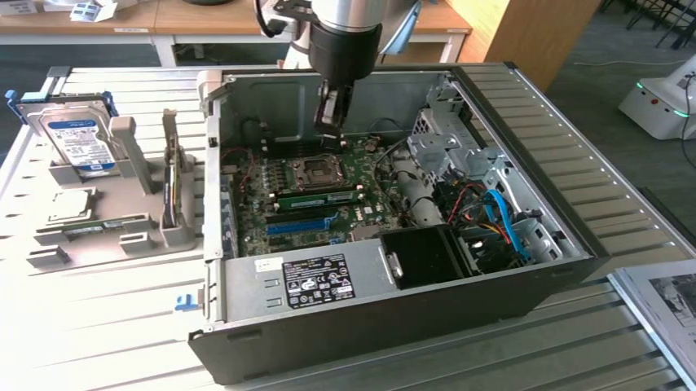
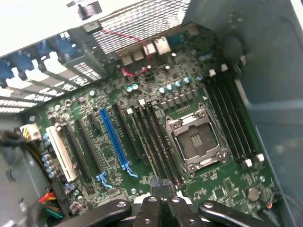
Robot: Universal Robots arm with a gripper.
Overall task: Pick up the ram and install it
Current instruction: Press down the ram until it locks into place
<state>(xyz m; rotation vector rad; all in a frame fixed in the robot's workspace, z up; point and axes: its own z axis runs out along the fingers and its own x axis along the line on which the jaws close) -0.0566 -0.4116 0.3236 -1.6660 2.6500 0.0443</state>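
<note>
Surface: a pale desk (image 1: 98,326) of ribbed, slatted metal carries everything; its grooves run across under the case and on toward the exterior view's right.
Room: beyond the desk stand light wooden tables (image 1: 218,20) with white legs, a tall wooden panel (image 1: 522,37), dark floor, and a white machine with a green light (image 1: 663,98) at the exterior view's right edge.
Case: an open black-and-grey computer case (image 1: 392,318) lies on its side, with a green motherboard (image 1: 293,195) exposed, a silver square processor socket (image 1: 318,169) in the middle, a blue expansion slot (image 1: 296,226) and a black fan block (image 1: 429,257) near the front.
Ram: a long thin green circuit-board stick (image 1: 318,195) lies seated in a slot just beside the processor socket, on the side toward the blue slot.
Arm: the silver and black robot arm (image 1: 342,41) reaches down into the case from above.
Gripper: the black gripper (image 1: 329,122) hangs above the motherboard near the socket; in the wrist view the jaws look pressed together with nothing between them, over the dark memory slots (image 2: 156,142).
Holder: a grey moulded parts tray (image 1: 109,220) at the exterior view's left holds a blue-labelled silver hard drive (image 1: 74,142) standing upright.
Paper: a printed sheet (image 1: 663,305) lies at the desk's corner, exterior view's right.
</note>
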